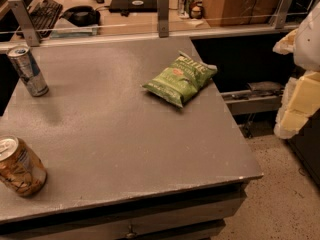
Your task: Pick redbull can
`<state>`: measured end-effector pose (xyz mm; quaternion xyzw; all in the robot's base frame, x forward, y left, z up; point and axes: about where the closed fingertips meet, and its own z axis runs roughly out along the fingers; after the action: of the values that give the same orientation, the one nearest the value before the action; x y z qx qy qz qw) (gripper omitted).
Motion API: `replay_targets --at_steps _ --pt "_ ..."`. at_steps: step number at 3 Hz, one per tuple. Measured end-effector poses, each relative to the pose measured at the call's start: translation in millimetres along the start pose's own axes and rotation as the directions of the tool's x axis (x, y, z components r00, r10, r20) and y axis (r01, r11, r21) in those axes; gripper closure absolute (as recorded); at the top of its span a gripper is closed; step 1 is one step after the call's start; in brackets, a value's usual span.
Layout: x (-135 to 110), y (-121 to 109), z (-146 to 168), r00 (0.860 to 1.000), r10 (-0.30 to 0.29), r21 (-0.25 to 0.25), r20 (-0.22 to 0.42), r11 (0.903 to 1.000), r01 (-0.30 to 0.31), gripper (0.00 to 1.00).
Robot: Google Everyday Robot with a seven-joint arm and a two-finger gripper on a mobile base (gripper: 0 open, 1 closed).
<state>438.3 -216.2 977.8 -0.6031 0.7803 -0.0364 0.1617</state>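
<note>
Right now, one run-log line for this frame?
phase: pre-grasp | tool: right edge, beside grey table | slim silver-blue metal can: standing, far-left, untouched

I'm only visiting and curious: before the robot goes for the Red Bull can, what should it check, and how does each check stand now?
1. Redbull can located: ok, standing at the far left of the table.
2. Told apart from the orange-brown can: ok, that one stands separately at the near left edge.
3. Room around the target: ok, the chip bag lies well to its right.
4. Gripper close to the target: not ok, it is off the table's right side.
5. Can full or empty: cannot tell.
</note>
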Motion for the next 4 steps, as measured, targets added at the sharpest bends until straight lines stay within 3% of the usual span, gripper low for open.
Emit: replay_targets --at_steps 2,3,4 --pt "-14 -6 5 0.999 -0.009 -0.002 0.038 1.0 0.009 0.0" --pt "-84 -26 33 0.987 -0.07 -0.015 0.146 0.9972 0.073 0.0" --pt "-217 -48 74 0.925 -0.163 -0.011 0.344 0.9841 0.177 0.0"
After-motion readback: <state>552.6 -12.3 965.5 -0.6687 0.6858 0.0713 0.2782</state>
